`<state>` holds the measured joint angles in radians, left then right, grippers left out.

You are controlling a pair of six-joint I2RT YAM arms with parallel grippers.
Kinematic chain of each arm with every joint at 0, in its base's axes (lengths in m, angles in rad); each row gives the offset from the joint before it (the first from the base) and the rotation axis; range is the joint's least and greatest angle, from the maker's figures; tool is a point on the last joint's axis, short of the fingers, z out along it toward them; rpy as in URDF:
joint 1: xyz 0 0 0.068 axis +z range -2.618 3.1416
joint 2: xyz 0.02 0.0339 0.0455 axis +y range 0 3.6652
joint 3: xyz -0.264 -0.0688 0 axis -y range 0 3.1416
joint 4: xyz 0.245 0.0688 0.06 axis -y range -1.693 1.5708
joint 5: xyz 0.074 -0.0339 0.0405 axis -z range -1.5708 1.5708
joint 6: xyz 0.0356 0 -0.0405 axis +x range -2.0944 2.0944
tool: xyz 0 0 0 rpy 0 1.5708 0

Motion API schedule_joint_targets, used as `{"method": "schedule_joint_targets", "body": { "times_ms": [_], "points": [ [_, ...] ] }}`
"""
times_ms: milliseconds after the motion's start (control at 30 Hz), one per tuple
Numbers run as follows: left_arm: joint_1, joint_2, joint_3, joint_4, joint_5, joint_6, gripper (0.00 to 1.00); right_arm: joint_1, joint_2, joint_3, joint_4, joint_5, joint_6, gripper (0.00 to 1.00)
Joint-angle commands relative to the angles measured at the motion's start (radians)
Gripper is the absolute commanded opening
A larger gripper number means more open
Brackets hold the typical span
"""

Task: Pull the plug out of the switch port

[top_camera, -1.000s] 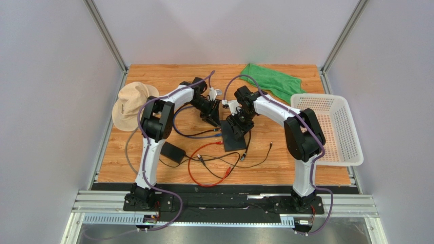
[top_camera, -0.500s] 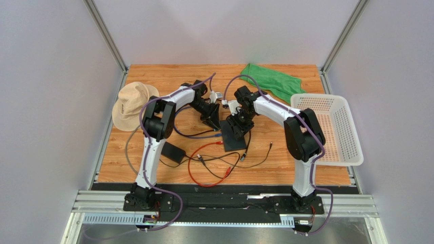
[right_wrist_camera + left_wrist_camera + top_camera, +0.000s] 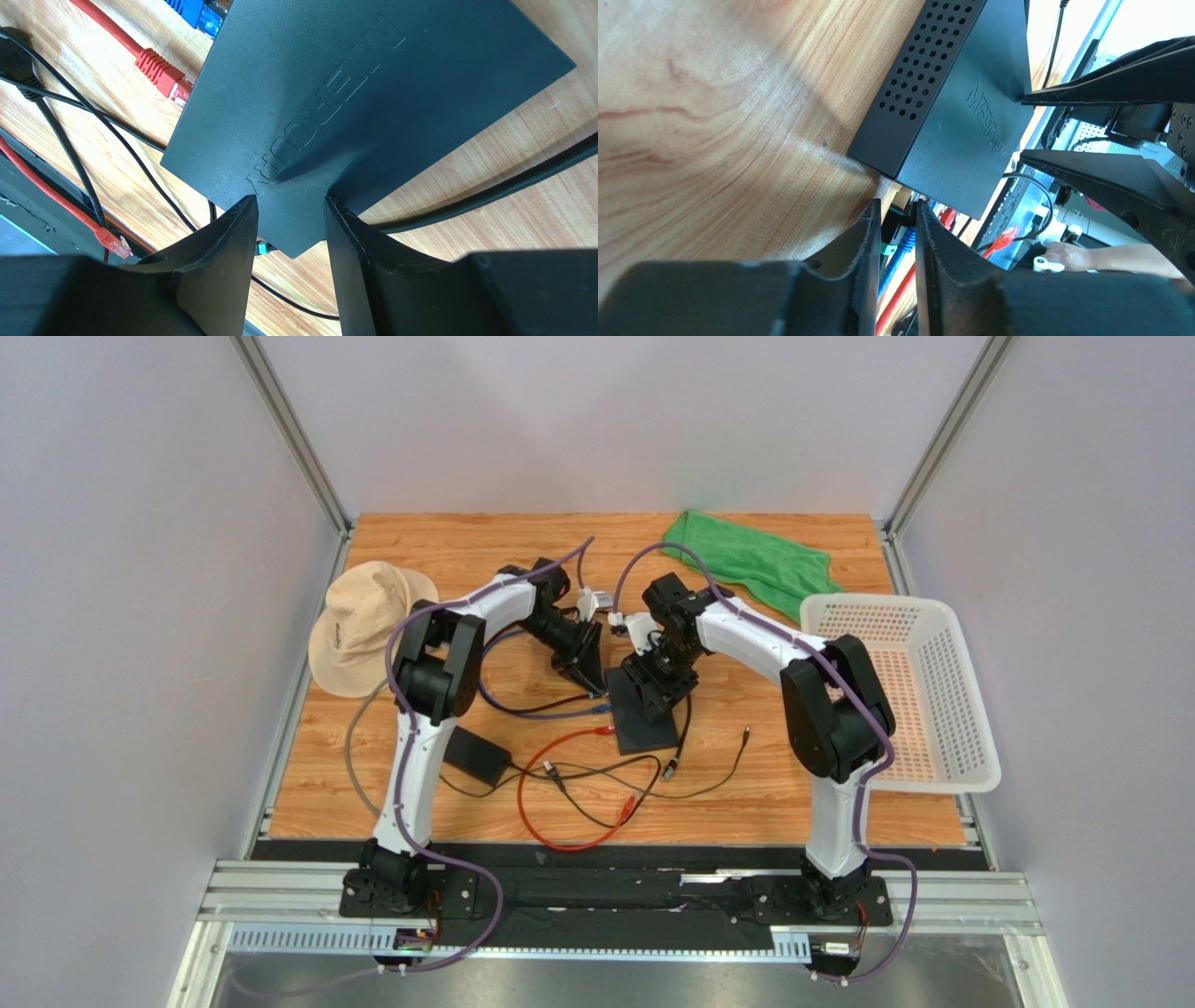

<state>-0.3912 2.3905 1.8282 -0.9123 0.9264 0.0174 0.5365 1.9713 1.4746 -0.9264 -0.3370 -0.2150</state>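
Observation:
The flat black switch (image 3: 643, 721) lies mid-table; it also shows in the left wrist view (image 3: 962, 105) and the right wrist view (image 3: 365, 91). A blue plug (image 3: 200, 14) and a red plug (image 3: 165, 70) sit in sockets on its left edge. My left gripper (image 3: 589, 676) is at that edge, its jaws (image 3: 898, 210) nearly together around the black cable's plug (image 3: 904, 241). My right gripper (image 3: 648, 686) is open, its fingertips (image 3: 291, 203) resting on top of the switch.
A black adapter brick (image 3: 477, 753) and loose red (image 3: 561, 756) and black cables lie in front of the switch. A tan hat (image 3: 365, 623) is at the left, a green cloth (image 3: 751, 560) at the back, a white basket (image 3: 905, 784) at the right.
My left wrist has shifted slightly right, toward the switch. The right arm and the switch have stayed in place.

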Motion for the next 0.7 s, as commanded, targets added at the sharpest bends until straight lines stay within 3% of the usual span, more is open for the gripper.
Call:
{"method": "schedule_joint_targets", "body": {
  "times_ms": [0, 100, 667],
  "points": [
    [-0.017, 0.019, 0.003, -0.026, 0.017, 0.012, 0.21, 0.014, 0.049, -0.007, 0.026, 0.046, -0.024, 0.48],
    [-0.029, 0.013, 0.008, -0.026, -0.012, 0.009, 0.00, 0.017, 0.051, -0.002, 0.024, 0.050, -0.024, 0.47],
    [-0.058, -0.010, 0.025, -0.079, -0.224, -0.005, 0.00, 0.034, 0.086, 0.035, 0.024, 0.079, -0.030, 0.47]
  ]
}}
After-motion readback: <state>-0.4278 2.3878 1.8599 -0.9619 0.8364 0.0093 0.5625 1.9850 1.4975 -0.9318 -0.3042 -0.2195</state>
